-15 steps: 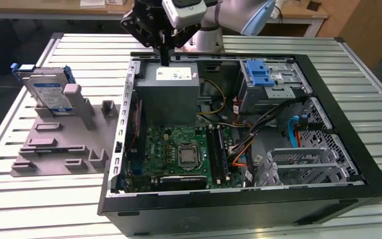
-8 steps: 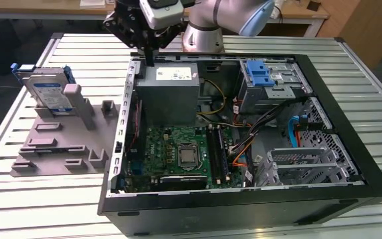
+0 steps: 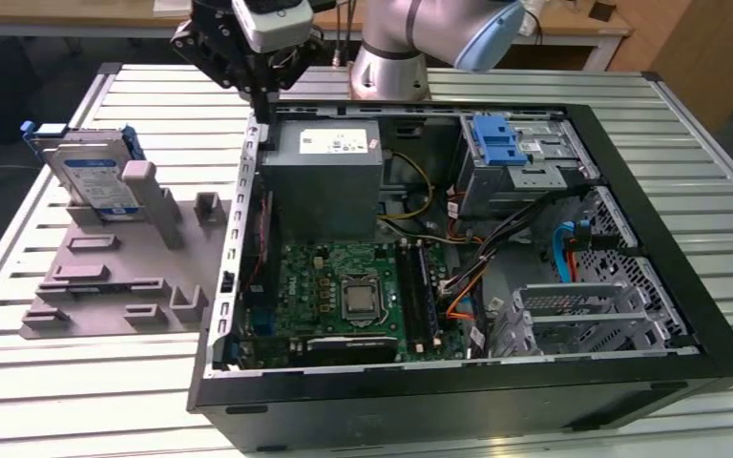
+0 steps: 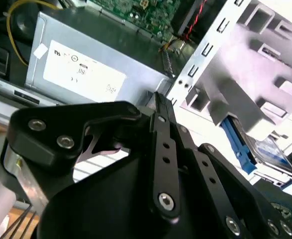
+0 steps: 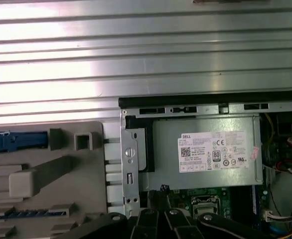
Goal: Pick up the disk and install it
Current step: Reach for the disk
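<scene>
Gripper (image 3: pixel 263 95) closed on nothing; disk (image 3: pixel 92 177) (silver, blue-labelled, blue-railed) stands upright in grey holder (image 3: pixel 112 286); arm (image 3: pixel 405 38) points down over computer case (image 3: pixel 469 401) edge.

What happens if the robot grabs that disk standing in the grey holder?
The disk looks like a metal slab, so probably stiff and heavy for its size. It stands on edge in the grey holder, so a sideways push might tip it.
</scene>
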Robot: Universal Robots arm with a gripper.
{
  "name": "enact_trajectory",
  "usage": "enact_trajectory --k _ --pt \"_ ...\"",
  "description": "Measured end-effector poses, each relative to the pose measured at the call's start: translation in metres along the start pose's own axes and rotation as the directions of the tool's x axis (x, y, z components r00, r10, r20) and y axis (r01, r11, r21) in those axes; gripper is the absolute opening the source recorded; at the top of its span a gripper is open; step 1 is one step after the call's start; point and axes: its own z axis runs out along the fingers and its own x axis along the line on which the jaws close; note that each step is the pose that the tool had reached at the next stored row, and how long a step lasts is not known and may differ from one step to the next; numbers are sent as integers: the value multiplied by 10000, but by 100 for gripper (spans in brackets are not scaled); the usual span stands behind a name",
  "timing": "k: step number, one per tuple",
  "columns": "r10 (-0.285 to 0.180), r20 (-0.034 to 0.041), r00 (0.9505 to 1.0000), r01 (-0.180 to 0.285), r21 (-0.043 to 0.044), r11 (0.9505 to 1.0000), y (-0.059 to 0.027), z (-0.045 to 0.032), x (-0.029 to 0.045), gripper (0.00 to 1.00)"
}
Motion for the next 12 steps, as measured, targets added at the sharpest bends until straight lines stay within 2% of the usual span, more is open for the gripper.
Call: enact_trajectory --k 5,12 --pt "-1 0 10000 1 -1 10000 0 2 12 11" --pt "-2 0 10000 2 0 10000 -8 9 117 11"
